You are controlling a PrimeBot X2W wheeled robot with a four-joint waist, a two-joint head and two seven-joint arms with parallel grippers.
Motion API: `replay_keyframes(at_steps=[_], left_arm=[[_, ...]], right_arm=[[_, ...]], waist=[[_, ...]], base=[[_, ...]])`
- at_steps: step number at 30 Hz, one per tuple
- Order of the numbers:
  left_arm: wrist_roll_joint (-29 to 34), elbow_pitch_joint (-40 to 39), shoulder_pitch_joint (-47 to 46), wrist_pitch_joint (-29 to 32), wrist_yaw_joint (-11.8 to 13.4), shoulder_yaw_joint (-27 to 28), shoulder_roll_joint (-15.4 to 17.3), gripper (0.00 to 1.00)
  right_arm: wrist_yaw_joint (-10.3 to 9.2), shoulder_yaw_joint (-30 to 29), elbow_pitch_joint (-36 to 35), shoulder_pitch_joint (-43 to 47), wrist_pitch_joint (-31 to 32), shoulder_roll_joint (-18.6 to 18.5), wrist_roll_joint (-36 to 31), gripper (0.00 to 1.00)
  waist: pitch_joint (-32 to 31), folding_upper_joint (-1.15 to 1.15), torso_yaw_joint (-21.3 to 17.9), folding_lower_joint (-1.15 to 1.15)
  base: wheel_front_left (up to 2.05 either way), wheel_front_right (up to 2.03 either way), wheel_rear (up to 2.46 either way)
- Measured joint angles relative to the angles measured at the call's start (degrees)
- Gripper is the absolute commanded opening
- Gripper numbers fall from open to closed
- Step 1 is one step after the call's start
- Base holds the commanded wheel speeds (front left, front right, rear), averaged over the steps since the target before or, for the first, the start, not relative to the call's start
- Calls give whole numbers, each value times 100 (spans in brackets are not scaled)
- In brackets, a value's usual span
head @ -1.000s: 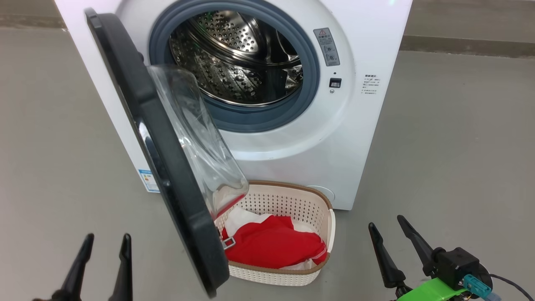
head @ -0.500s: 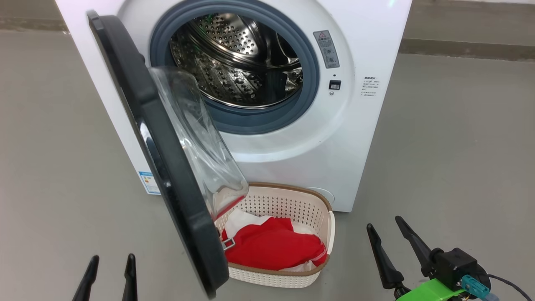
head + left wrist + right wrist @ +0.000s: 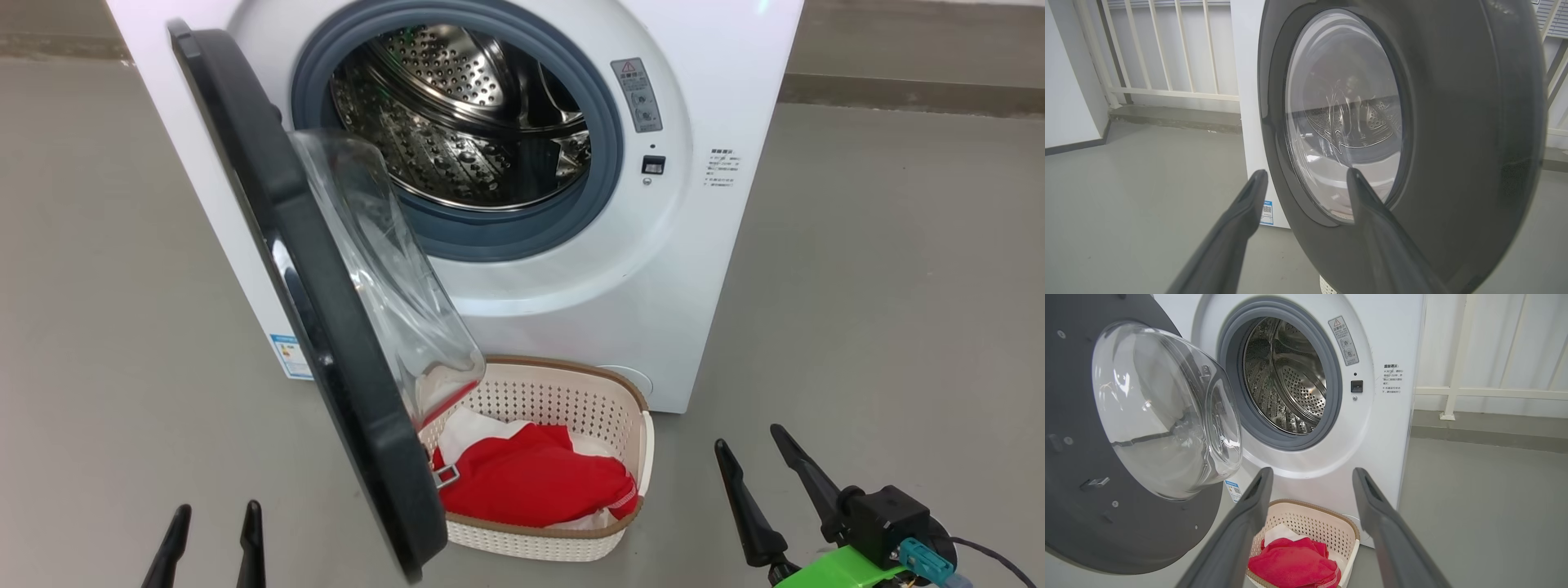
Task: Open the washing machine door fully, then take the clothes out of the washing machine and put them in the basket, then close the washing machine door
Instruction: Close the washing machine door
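Head view, door [image 3: 326,327] edge beside basket [image 3: 531,545], open floor [image 3: 882,327] at right.

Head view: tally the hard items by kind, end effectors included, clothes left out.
Washing machine: 1
Washing machine door: 1
Basket: 1
End effectors: 2 (left end effector, right end effector)
Total: 5

Left gripper [image 3: 217,513], mine: two long dark fingers, each tapering to a narrow tip. Right gripper [image 3: 747,438]: same pair, seated in a black blocky housing [image 3: 886,514]. Attached to it: bright green bracket [image 3: 841,569], teal connector [image 3: 924,560], thin dark cable [image 3: 992,554]. Close up, fingers [image 3: 1233,539] are matte dark grey, with a shallow groove near each tip.
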Motion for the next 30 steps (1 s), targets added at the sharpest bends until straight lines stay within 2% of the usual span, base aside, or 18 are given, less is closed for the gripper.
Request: replay_keyframes(at_steps=[12, 13, 14, 18, 21, 25, 28, 30], left_arm=[[49, 73, 0, 0, -35, 65, -15, 100], [48, 114, 1, 0, -42, 66, -16, 40], [48, 175, 1, 0, -42, 74, -18, 0], [-89, 272, 3, 0, -42, 88, -19, 0], [-762, 431, -67, 0, -41, 94, -20, 0], [-2417, 511, -433, 177, 65, 104, -31, 0], [-4005, 256, -736, 501, 292, 99, -36, 0], [-5110, 3, -871, 732, 549, 93, -43, 0]], right_arm=[[0, 31, 27, 0, 0, 0, 40, 100], [0, 31, 30, 0, 0, 0, 40, 100], [0, 30, 33, 0, 0, 0, 40, 100], [0, 24, 35, 0, 0, 0, 40, 100], [0, 19, 41, 0, 0, 0, 40, 100], [0, 14, 46, 1, 0, 0, 40, 100], [0, 16, 47, 1, 0, 0, 40, 100], [0, 23, 48, 0, 1, 0, 40, 100]], waist=[[-34, 0, -28, 0], [-36, 0, -31, 0], [-37, 0, -35, 0], [-45, 0, -33, 0], [-53, 0, -20, 0], [-66, 0, -18, 0], [-74, 0, -34, 0], [-77, 0, -51, 0]], base=[[0, 0, 0], [0, 0, 0], [0, 0, 0], [0, 0, 0], [0, 0, 0], [0, 0, 0], [0, 0, 0], [0, 0, 0]])
